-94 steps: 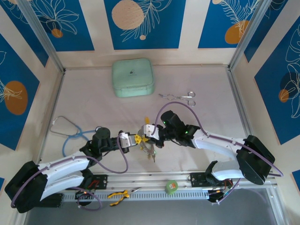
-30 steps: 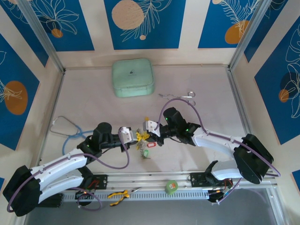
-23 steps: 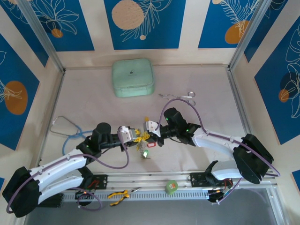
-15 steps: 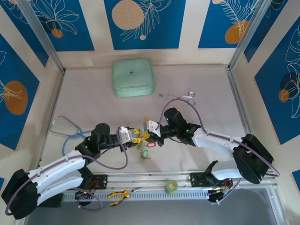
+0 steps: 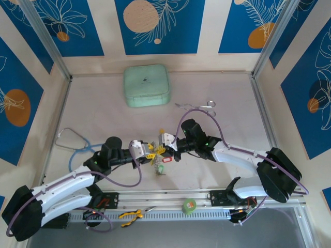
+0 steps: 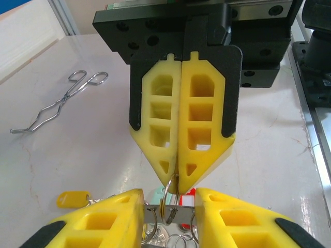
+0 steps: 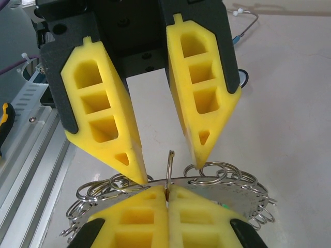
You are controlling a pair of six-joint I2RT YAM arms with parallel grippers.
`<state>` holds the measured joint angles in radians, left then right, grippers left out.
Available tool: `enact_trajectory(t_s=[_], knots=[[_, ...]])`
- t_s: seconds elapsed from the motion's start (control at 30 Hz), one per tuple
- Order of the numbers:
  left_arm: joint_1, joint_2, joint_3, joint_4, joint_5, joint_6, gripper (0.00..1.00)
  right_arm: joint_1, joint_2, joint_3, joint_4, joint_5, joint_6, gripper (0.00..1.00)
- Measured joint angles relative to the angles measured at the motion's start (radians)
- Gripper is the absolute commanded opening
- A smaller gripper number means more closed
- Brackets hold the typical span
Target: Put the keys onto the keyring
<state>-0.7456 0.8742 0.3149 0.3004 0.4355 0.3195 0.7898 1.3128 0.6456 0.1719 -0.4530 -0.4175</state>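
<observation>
Straddling the keyring [image 7: 232,191] low over the table [image 5: 222,129], keys [image 5: 159,166] bunched beneath, the left gripper [image 6: 169,201] is seen parted, while beyond the keyring is pinched by the closed right gripper [image 6: 177,180]; a slip could be caused by sideways tugging.

You have 2 grippers, the left gripper [image 5: 151,151] and the right gripper [image 5: 165,150], and 1 keyring [image 7: 243,197]. Its keys [image 5: 158,164] are bunched too tightly to count, with 3 tags showing: 1 red tag [image 5: 166,159], 1 yellow tag [image 6: 72,198], 1 green tag [image 6: 156,195]. You can also count 1 pair of forceps [image 5: 196,107], 1 stethoscope [image 5: 72,142], 1 mint-green case [image 5: 147,85], 1 roll of green tape [image 5: 189,206] and 1 pair of yellow-handled pliers [image 5: 129,214].
</observation>
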Motion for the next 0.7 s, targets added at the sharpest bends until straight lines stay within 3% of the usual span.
enact_trajectory(t_s=[0.13, 0.33, 0.53, 0.6, 0.63, 0.7], knots=[[-0.002, 0.021, 0.0, 0.024, 0.006, 0.003, 0.21, 0.0, 0.0, 0.0, 0.0, 0.001, 0.0, 0.0], [-0.004, 0.032, 0.002, 0.032, 0.018, 0.007, 0.0, -0.004, 0.0, 0.0, 0.0, 0.008, 0.0, 0.0], [-0.004, 0.032, 0.002, 0.032, 0.019, 0.003, 0.0, -0.004, -0.001, 0.0, -0.001, 0.01, 0.0, 0.02], [-0.004, 0.031, 0.002, 0.032, 0.015, 0.005, 0.0, -0.005, -0.006, -0.003, -0.001, 0.019, -0.001, 0.24], [-0.004, 0.03, 0.002, 0.032, 0.01, 0.012, 0.0, -0.008, -0.012, -0.006, -0.002, 0.023, 0.002, 0.31], [-0.005, 0.024, 0.002, 0.027, -0.001, 0.025, 0.0, -0.024, -0.037, -0.022, 0.006, 0.029, 0.011, 0.34]])
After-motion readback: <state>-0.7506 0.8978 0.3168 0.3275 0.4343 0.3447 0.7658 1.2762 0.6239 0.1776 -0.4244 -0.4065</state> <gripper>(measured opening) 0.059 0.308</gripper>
